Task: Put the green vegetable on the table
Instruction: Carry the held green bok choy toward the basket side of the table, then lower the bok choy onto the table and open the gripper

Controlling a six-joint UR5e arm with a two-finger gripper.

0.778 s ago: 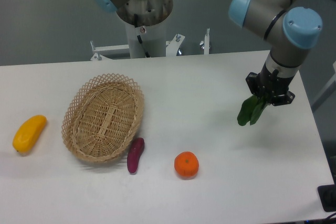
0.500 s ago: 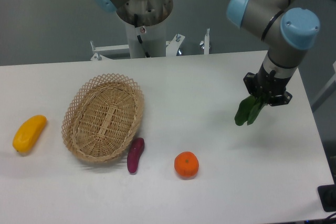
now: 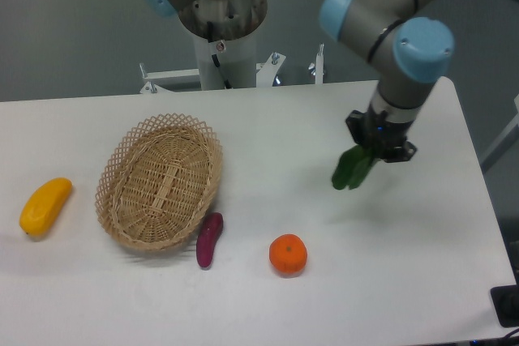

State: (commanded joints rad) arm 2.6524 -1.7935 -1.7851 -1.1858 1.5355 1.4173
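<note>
The green vegetable [image 3: 351, 168] is a small dark green leafy piece hanging from my gripper [image 3: 375, 149]. The gripper is shut on its upper end and holds it above the right half of the white table [image 3: 300, 127], with a faint shadow on the tabletop below it. Its pale stalk end is hidden between the fingers.
An oval wicker basket [image 3: 160, 181] stands left of centre. A purple eggplant-like piece [image 3: 209, 238] lies at its lower right edge. An orange [image 3: 288, 254] sits near the front middle. A yellow fruit [image 3: 45, 205] lies at the far left. The robot base [image 3: 220, 26] stands behind the table.
My gripper has moved left and slightly away from the right edge, carrying the green vegetable with it. Everything else has stayed put.
</note>
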